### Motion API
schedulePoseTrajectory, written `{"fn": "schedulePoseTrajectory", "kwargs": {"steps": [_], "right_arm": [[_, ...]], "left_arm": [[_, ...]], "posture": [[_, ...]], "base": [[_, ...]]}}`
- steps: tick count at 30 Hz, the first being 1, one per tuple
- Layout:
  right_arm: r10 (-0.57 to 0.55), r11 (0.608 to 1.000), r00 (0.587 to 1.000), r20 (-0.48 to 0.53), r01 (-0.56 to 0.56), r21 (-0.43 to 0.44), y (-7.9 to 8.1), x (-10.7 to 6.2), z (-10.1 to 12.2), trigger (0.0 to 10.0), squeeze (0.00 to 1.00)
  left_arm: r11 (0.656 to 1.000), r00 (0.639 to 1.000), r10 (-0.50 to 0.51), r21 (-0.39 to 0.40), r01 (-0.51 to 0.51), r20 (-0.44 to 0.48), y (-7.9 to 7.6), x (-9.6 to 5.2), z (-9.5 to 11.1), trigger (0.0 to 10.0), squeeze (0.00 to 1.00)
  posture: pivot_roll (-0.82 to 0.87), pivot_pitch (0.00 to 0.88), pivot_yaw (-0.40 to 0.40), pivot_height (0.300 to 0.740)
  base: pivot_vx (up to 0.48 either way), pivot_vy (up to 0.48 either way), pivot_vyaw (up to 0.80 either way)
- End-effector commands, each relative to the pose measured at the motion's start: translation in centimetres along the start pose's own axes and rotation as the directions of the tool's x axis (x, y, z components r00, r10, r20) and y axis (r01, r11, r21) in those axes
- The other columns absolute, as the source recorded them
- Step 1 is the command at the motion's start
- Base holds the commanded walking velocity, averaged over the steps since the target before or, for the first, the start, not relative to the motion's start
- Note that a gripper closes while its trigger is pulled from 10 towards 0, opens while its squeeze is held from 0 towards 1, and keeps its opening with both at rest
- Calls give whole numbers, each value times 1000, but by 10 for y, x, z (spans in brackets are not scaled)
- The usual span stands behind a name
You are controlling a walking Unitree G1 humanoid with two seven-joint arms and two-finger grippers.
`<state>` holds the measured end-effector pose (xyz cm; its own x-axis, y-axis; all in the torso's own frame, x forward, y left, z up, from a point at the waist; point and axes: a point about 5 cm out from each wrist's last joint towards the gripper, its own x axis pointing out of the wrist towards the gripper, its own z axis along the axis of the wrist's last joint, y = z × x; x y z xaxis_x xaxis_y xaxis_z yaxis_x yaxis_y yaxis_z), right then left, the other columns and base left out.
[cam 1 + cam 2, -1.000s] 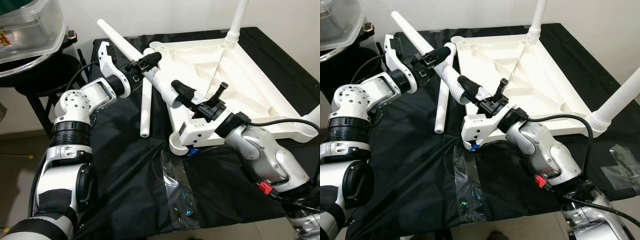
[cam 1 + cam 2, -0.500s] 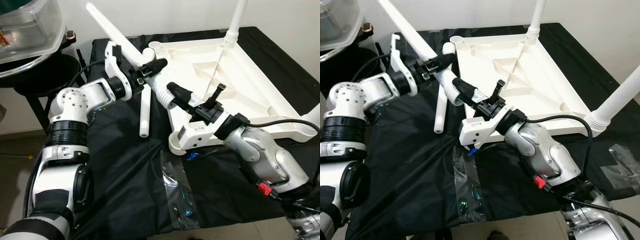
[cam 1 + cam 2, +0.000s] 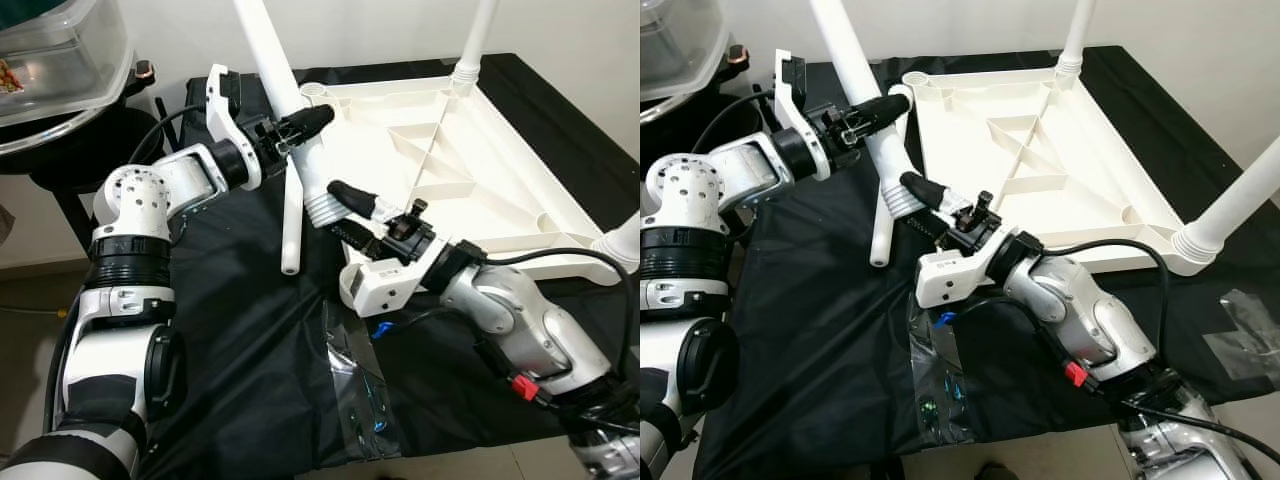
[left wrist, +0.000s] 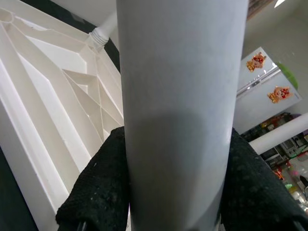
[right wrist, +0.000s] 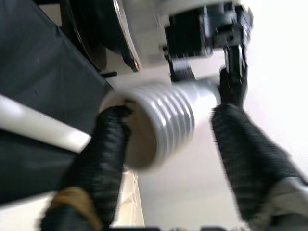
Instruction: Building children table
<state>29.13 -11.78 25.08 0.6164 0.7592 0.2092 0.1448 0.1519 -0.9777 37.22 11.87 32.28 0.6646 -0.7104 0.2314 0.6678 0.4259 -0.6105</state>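
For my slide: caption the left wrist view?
Left gripper clamps white table leg beside upturned tabletop.

Table top (image 3: 480, 150), upturned: plain white, ribbed underside the same white. Held leg (image 3: 855, 75), loose leg (image 3: 291, 225) on the cloth and both fitted legs (image 3: 1240, 200): white, unpatterned; the held leg reads pale grey in shade in the left wrist view. Cloth (image 3: 250, 380): solid black. Left gripper (image 3: 300, 125) and right gripper (image 3: 930, 205): black fingers on silver-and-white arms. Red tag (image 3: 1074, 373) on right forearm. Clear wrapper (image 3: 940, 390) shows green glints. Wall (image 3: 380, 30): off-white.
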Motion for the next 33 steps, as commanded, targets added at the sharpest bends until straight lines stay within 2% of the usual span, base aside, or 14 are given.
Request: {"fn": "schedulePoseTrajectory", "kwargs": {"steps": [1,11,14,15,17,19,21,23,24,26,27,29,32,33], "right_arm": [[-10,1000,1000,4,10,-5,4,-9,1,10000,1000],[97,991,995,14,-98,90,35,-25,12,10000,1000],[217,917,976,14,-209,341,54,-35,19,10000,1000],[205,854,979,-22,-168,493,50,-36,15,10000,51],[194,799,980,-42,-133,586,46,-37,12,10000,0],[166,601,984,-58,-54,797,29,-39,1,10000,0],[166,601,984,-58,-54,797,29,-39,1,10000,0],[132,331,990,57,-98,939,7,-51,-1,10000,0],[132,331,990,57,-98,939,7,-51,-1,10000,0],[85,162,983,162,-174,971,-10,-64,2,10000,0],[85,162,983,162,-174,971,-10,-64,2,10000,0],[81,94,952,296,-303,948,-23,-84,8,10000,0],[68,67,940,336,-340,938,-30,-90,7,10000,0],[32,49,938,345,-346,937,-39,-93,3,10000,0]], "left_arm": [[1000,998,-13,-8,13,55,-5,0,13,0,0],[1000,989,-4,4,4,145,-7,-5,36,0,0],[996,975,9,85,-29,222,-9,-14,58,0,0],[978,971,-2,201,-48,240,-12,-18,65,0,0],[957,970,-14,283,-57,244,-15,-21,68,0,0],[860,975,-86,510,-30,203,-25,-26,64,0,0],[860,975,-86,510,-30,203,-25,-26,64,0,0],[736,983,-138,676,19,123,-29,-29,48,0,0],[736,983,-138,676,19,123,-29,-29,48,0,0],[674,987,-135,738,31,82,-26,-32,33,275,0],[674,987,-135,738,31,82,-26,-32,33,275,0],[583,991,-132,809,75,4,-16,-37,7,588,0],[551,989,-143,827,114,-41,-14,-39,-6,627,0],[537,983,-163,827,164,-89,-16,-40,-19,1647,0]], "posture": [[-72,172,29,740],[-74,175,31,740],[-71,179,33,740],[-69,179,31,740],[-68,180,31,740],[-66,181,31,740],[-66,181,31,740],[-65,182,31,740],[-65,182,31,740],[-64,184,33,740],[-64,184,33,740],[-64,184,34,740],[-63,183,32,740],[-59,184,31,740]], "base": [[0,0,0],[0,0,0],[0,0,0],[0,0,0],[0,0,0],[0,0,0],[0,0,0],[0,0,0],[0,0,0],[0,0,0],[0,0,0],[0,0,0],[0,0,0],[0,0,0]]}}
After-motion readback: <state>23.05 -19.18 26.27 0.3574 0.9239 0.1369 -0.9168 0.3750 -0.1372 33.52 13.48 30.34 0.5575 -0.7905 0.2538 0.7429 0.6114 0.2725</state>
